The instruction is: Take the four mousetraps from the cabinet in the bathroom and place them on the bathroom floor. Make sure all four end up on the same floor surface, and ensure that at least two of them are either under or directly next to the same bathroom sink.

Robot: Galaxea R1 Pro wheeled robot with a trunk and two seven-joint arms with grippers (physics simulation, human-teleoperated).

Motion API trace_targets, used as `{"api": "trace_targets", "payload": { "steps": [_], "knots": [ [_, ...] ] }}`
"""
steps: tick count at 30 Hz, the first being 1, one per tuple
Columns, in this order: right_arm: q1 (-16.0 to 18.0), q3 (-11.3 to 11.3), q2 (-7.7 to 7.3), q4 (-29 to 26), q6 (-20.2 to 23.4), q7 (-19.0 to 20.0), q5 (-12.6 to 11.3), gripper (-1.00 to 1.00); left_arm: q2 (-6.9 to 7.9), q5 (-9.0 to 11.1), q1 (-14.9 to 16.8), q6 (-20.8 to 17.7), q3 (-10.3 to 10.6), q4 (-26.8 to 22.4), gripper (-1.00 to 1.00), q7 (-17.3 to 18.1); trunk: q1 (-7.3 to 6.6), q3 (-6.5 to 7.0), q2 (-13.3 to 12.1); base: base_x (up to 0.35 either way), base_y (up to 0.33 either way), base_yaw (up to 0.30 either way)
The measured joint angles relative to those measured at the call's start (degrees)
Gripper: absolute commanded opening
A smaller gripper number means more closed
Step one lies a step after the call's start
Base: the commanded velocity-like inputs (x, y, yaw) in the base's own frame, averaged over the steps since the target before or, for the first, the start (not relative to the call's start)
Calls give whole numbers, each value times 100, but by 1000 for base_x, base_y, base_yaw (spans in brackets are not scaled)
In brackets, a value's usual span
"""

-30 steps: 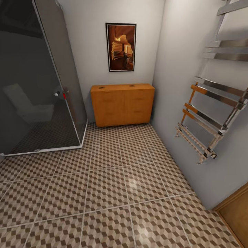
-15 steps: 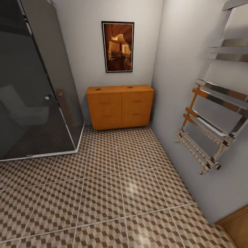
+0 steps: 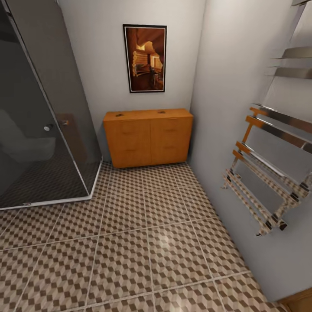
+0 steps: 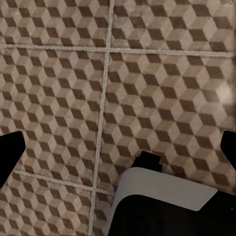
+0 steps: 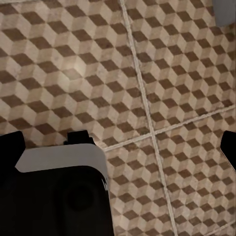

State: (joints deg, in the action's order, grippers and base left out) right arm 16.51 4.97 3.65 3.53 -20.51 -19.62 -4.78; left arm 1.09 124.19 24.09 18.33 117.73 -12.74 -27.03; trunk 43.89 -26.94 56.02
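Both grippers hang over the tiled floor (image 3: 143, 242), fingers spread wide and empty. Best to roll straight up to the cabinet (image 3: 147, 136) at the far wall, stopping square within arm's reach. A glass shower (image 3: 39, 117) stands left, a towel rail (image 3: 264, 173) right. Mousetraps: cannot tell.

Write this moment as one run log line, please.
phase: approach | cabinet: closed, against back wall | bathroom floor: tiled | mousetraps: unseen | both jaws: open, empty

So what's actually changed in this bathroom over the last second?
Only I moved, closer to the cabinet: the whole picture shifted. The orange-brown wooden cabinet, its drawers shut, the framed picture, the dark glass shower and the cube-patterned tiled floor stayed put. Nothing was grasped or released.
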Motion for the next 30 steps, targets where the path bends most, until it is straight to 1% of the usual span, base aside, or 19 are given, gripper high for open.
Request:
{"api": "trace_targets", "payload": {
  "steps": [10,15,21,30],
  "knots": [
    [0,0,0,0,1,1,0,100,0,0,0,-1,0,0,100,-1,0,0,0,301,-26,0],
    [0,0,0,0,1,1,0,100,0,0,-1,-4,0,0,100,-1,1,0,0,222,-2,0],
    [0,0,0,0,1,1,0,100,0,0,1,-5,0,0,100,-1,2,0,0,134,0,0],
    [0,0,0,0,1,1,0,100,0,0,1,-1,0,0,100,-1,3,0,-1,24,0,0]
  ]
}}
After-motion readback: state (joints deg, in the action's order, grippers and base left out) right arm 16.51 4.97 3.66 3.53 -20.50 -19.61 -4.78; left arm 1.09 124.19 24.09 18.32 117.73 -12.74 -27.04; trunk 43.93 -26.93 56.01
